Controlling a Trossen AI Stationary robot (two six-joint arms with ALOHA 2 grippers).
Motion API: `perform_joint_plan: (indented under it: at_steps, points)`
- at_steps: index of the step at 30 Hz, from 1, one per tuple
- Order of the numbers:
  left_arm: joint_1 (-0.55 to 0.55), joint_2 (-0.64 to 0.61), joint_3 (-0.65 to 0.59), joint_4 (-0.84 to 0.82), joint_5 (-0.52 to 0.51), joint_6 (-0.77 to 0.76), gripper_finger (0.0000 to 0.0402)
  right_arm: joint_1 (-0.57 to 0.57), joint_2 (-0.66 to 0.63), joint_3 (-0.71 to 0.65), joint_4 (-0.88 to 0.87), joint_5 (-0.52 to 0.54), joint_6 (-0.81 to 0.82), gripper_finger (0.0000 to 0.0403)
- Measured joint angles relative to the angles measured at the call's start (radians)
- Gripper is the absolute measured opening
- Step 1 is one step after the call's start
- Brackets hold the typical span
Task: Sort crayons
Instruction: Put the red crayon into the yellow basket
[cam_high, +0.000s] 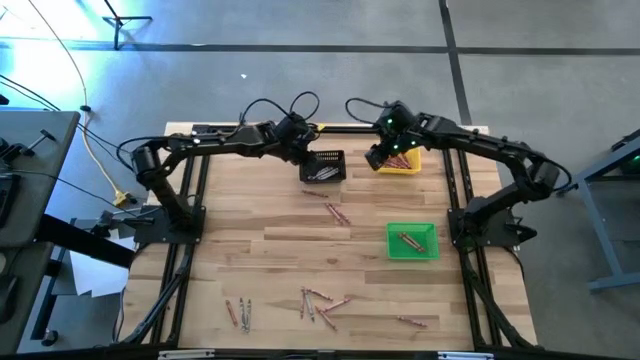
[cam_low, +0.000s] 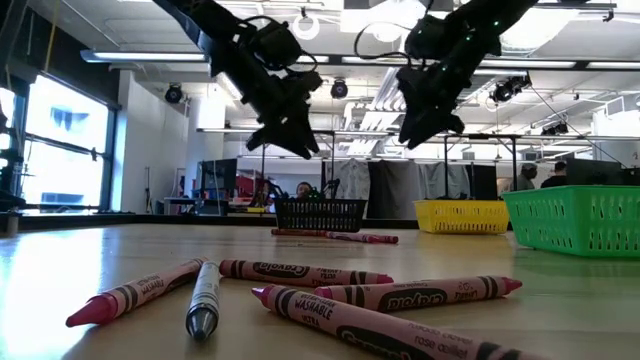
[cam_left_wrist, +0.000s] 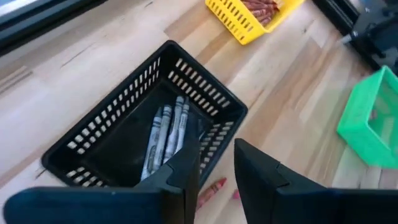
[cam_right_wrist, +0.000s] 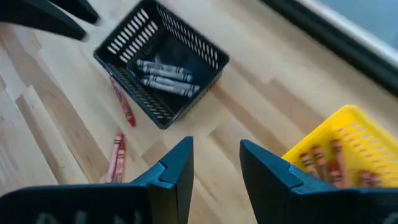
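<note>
High view puts both arms at the table's (cam_high: 250, 225) far edge: the left gripper (cam_high: 305, 150) hangs over the black bin (cam_high: 324, 166), the right gripper (cam_high: 385, 150) over the yellow bin (cam_high: 400, 162). Left wrist view shows the left gripper's fingers parted with nothing between them, and grey crayons (cam_left_wrist: 165, 134) lying in the black bin right below. Right wrist view shows the right gripper's fingers parted and empty too, off the yellow bin's edge, reddish crayons (cam_right_wrist: 323, 162) inside it.

Crayons left to sort: three in front of the black bin, a scatter (cam_high: 318, 303) along the near edge with a small group (cam_high: 238, 313) toward the near left corner and one (cam_high: 410, 321) toward the near right. The green bin (cam_high: 412, 241) by the right edge holds a couple (cam_high: 408, 240).

Risks from here, as I judge them:
- The arms sit close together at the far edge; if both head for the middle of the table at once, they could clash.
- The near-edge crayons lie crossed and touching, so a pinch there could take two, or flick a neighbour rolling off the near edge.
- Round sticks lying flat may slip or tilt in the fingers and fall short of a bin.
- One crayon beside the black bin is close to its wall; fingers reaching there could shove the light bin.
- Reddish and orange-brown look alike, so one could land in the wrong bin.
</note>
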Motion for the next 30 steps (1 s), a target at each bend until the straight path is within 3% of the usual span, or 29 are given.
perform_joint_plan:
  at_steps: [7, 14, 21, 30]
  points:
    - [0.01, -0.147, 0.0, -0.277, -0.025, 0.111, 0.008, 0.119, 0.054, 0.0, 0.004, 0.119, 0.183, 0.0117]
    - [0.011, -0.309, 0.0, -0.561, -0.206, 0.21, 0.008, 0.272, 0.06, 0.0, 0.007, 0.133, 0.417, 0.0117]
    - [0.011, -0.405, 0.0, -0.628, -0.33, 0.237, 0.008, 0.42, 0.142, 0.016, 0.093, 0.169, 0.565, 0.0117]
    - [0.011, -0.479, 0.0, -0.663, -0.345, 0.279, 0.008, 0.474, 0.364, 0.229, -0.07, 0.157, 0.483, 0.0117]
